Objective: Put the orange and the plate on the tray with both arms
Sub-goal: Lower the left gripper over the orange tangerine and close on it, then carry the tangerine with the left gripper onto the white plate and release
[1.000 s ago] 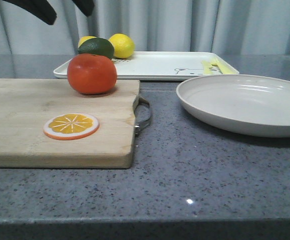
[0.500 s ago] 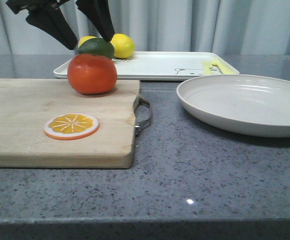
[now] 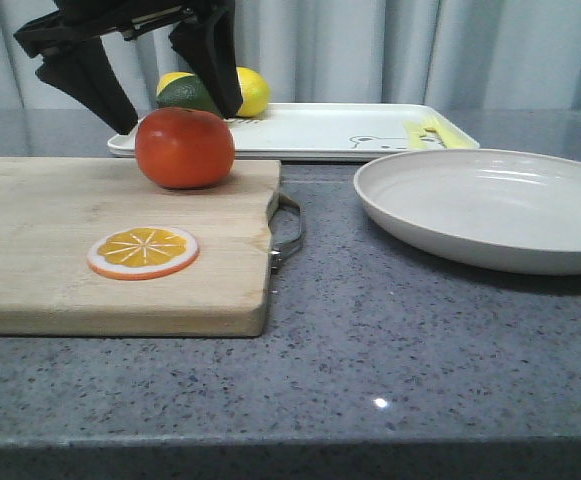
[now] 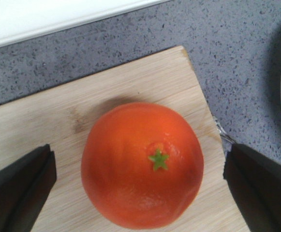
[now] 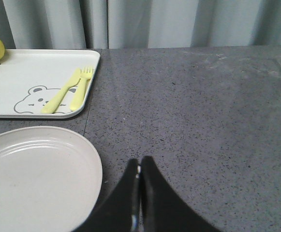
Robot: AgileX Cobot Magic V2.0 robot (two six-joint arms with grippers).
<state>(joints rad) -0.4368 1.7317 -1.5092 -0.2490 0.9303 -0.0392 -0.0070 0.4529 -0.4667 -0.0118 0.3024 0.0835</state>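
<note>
Left wrist view has the left gripper with jaws spread wide around the orange, lined up to grab; right gripper jaws pressed together beside the plate.

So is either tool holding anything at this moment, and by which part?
Nothing is held. The left tool is open, its fingers apart on either side of the orange. The right tool is shut on nothing, beside the plate.

A wooden cutting board lies at the left on the grey speckled counter — an orange slice rests on it. Far behind sit two lemons and a dark green fruit.
</note>
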